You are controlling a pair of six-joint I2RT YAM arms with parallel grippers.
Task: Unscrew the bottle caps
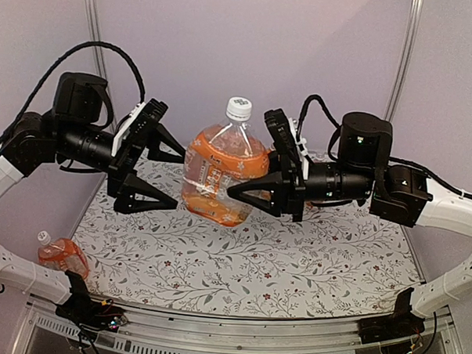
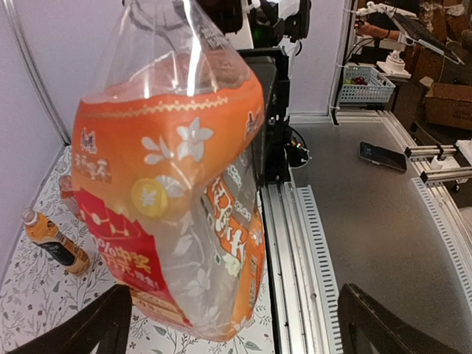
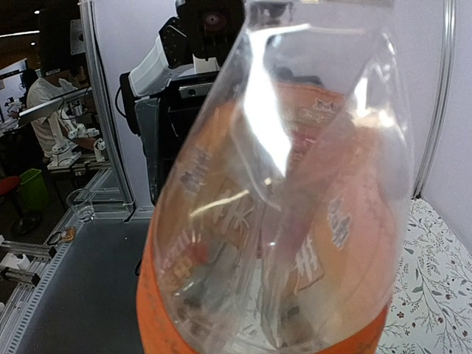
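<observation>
Holding no liquid, the bottle (image 1: 217, 178) wears its cap (image 1: 238, 108).

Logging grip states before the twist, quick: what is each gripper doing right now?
Left gripper: open, jaws just short of the bottle, not gripping it.
Right gripper: shut on the bottle, holding it up in the air.

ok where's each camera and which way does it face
top external: high behind the bases, looking down at both arms and the bottle
left wrist: on the left arm, facing the right arm; own fingers at bottom
right wrist: on the right arm, facing the left arm; own fingers unseen
shared: all three see that bottle
</observation>
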